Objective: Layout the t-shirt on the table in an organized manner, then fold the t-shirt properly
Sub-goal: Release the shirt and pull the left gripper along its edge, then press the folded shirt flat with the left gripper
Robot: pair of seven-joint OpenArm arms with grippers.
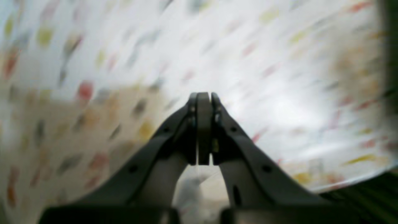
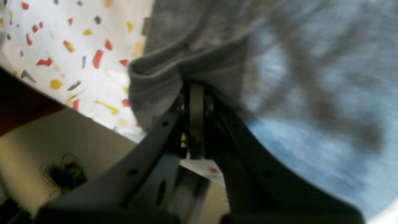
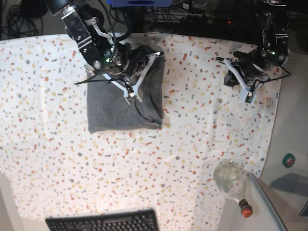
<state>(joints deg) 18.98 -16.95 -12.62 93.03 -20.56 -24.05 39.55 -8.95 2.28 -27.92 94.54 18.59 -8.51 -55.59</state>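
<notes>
The grey t-shirt [image 3: 115, 113] lies as a folded rectangle on the left half of the speckled white table [image 3: 192, 134]. My right gripper [image 3: 131, 98] is over the shirt's upper right part. In the right wrist view my right gripper [image 2: 196, 85] is shut, with a bunched fold of the t-shirt [image 2: 192, 40] pinched at its tips. My left gripper [image 3: 249, 97] hovers over bare table near the far right edge, well apart from the shirt. In the blurred left wrist view my left gripper [image 1: 203, 95] is shut on nothing above the table [image 1: 279, 62].
A black keyboard [image 3: 103, 222] lies at the front edge. A clear bottle with a red cap [image 3: 233, 180] lies at the front right corner of the table. Cables and dark equipment run along the back edge.
</notes>
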